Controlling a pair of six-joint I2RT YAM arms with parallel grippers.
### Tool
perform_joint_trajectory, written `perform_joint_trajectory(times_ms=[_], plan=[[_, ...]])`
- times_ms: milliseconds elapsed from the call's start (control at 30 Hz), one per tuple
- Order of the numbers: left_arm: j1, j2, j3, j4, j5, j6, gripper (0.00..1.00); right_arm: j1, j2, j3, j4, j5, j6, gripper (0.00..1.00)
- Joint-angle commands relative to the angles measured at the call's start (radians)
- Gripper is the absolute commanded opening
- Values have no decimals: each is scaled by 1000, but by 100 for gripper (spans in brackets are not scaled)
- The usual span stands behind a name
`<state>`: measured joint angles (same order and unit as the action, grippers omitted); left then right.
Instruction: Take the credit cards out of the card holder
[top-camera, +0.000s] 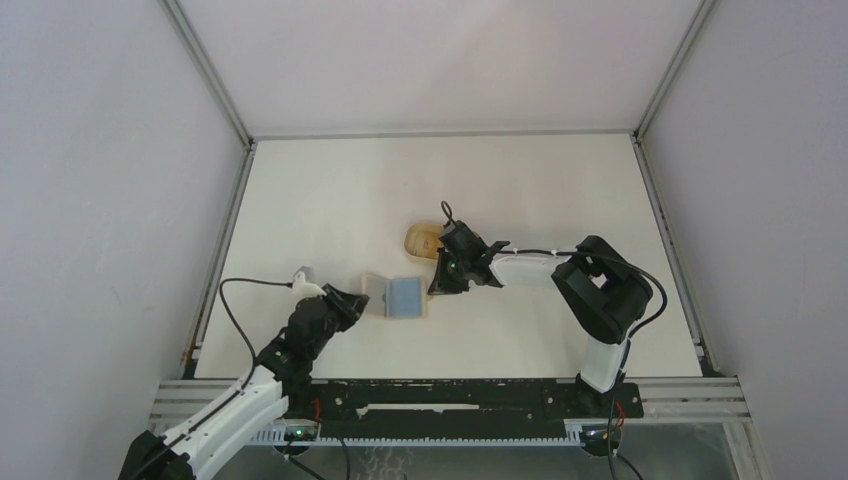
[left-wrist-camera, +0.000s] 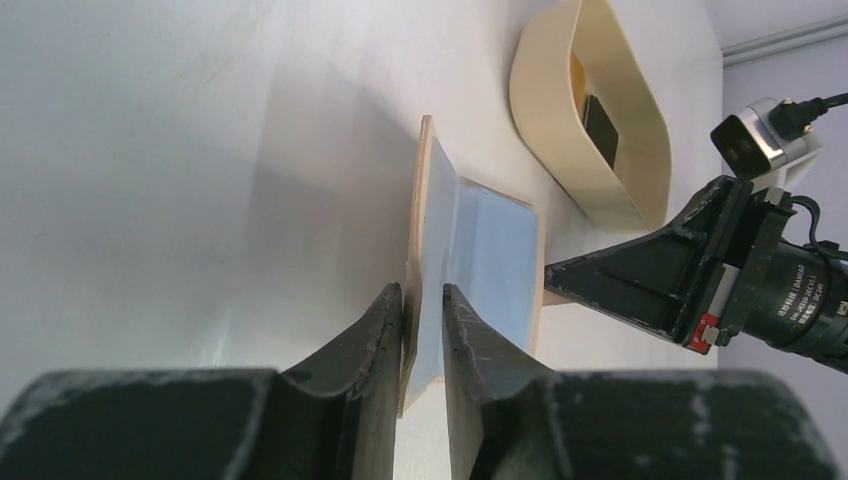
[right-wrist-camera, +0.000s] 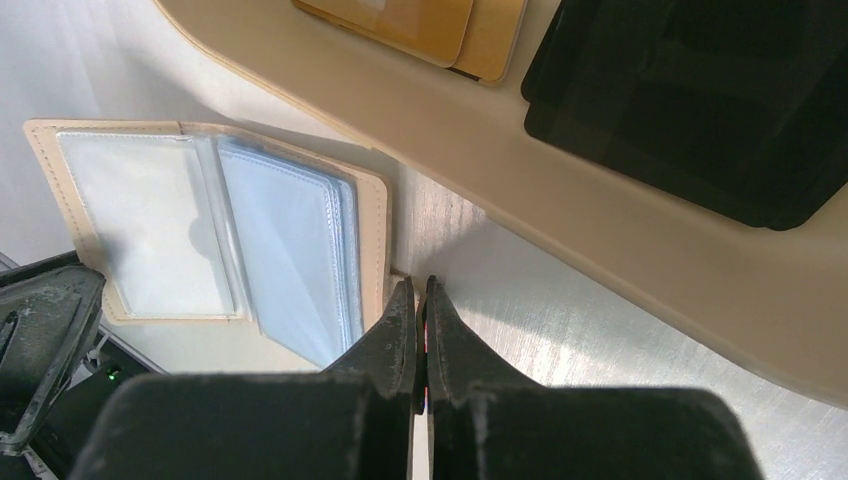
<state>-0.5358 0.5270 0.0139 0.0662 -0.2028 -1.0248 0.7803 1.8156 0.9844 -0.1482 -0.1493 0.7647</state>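
The tan card holder (top-camera: 378, 290) lies open on the table, with clear sleeves and a light blue card (right-wrist-camera: 290, 250) still in its right half. My left gripper (left-wrist-camera: 423, 290) is closing on the holder's raised left cover (left-wrist-camera: 424, 200); it also shows in the top view (top-camera: 358, 298). My right gripper (right-wrist-camera: 416, 280) is at the holder's right edge, shut; it also shows in the top view (top-camera: 437, 287). A black card (right-wrist-camera: 690, 90) lies in the oval tan tray (right-wrist-camera: 600, 210).
The tray (top-camera: 420, 240) stands just behind the holder, close to the right gripper, and also holds tan-gold cards (right-wrist-camera: 400, 20). The tray also shows in the left wrist view (left-wrist-camera: 545, 110). Metal frame rails run along the table's sides and near edge.
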Motion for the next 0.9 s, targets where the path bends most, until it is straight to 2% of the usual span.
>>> perform_joint_trajectory(times_ms=[0,233,333,600,800,867], plan=[[7,-7,-79,-3,-19,-18,25,2,37,-13,-36,17,-23,0],[8,-23,-80,-19,-25,-24,24,2,42,-13,-37,15,-22,0],[10,-47,-80,-42,-37,-30,19,2,45,-13,-37,13,-24,0],[10,-104,-87,-97,-58,-40,22,2,50,-14,-37,9,-25,0],[11,-82,-91,-73,-49,-41,16,1,50,-13,-37,8,-26,0],[11,-73,-93,-71,-45,-41,10,1,50,-13,-40,9,-26,0]])
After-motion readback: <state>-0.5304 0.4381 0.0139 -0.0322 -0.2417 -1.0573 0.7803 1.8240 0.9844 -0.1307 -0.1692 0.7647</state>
